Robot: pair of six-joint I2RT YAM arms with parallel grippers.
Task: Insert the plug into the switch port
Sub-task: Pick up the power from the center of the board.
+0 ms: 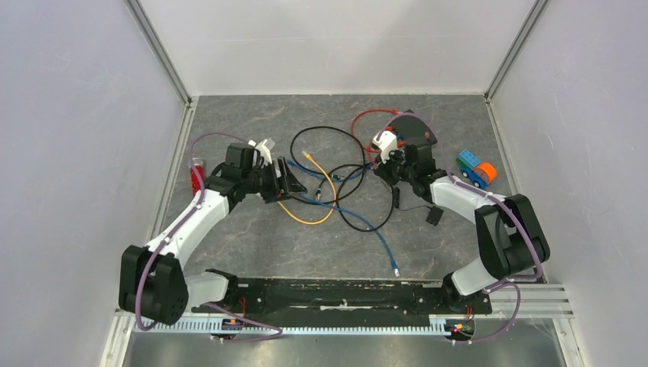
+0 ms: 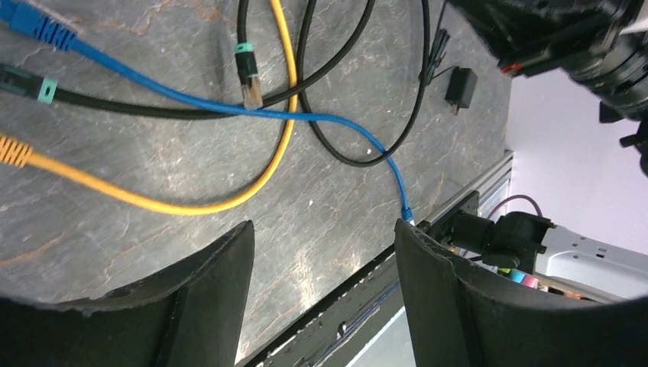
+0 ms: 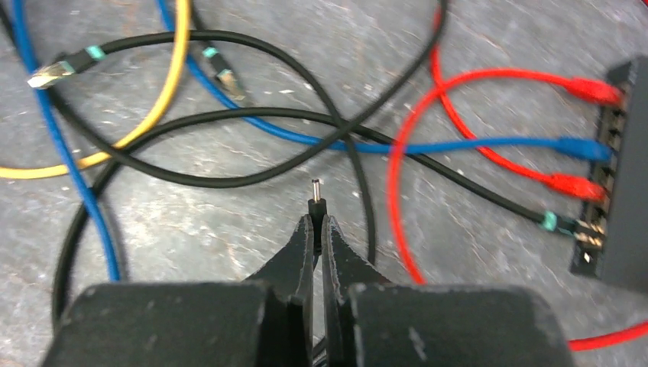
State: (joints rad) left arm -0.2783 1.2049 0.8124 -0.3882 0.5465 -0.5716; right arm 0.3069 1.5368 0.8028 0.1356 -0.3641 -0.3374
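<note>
My right gripper (image 3: pixel 318 222) is shut on a small black barrel plug (image 3: pixel 315 200), whose metal tip sticks out past the fingertips above the table. The black switch (image 3: pixel 620 164) lies at the right edge of the right wrist view, with red, blue and black cables in its ports. In the top view the right gripper (image 1: pixel 387 163) hovers just in front of the switch (image 1: pixel 415 125). My left gripper (image 2: pixel 325 229) is open with nothing between its fingers, over the cable tangle at centre left (image 1: pixel 293 183).
Loose yellow (image 1: pixel 325 183), blue (image 1: pixel 380 229) and black (image 1: pixel 336 138) cables sprawl between the arms. A black power adapter (image 1: pixel 434 215) lies near the right arm. A toy car (image 1: pixel 477 170) sits at the right, and a red object (image 1: pixel 196 177) by the left wall.
</note>
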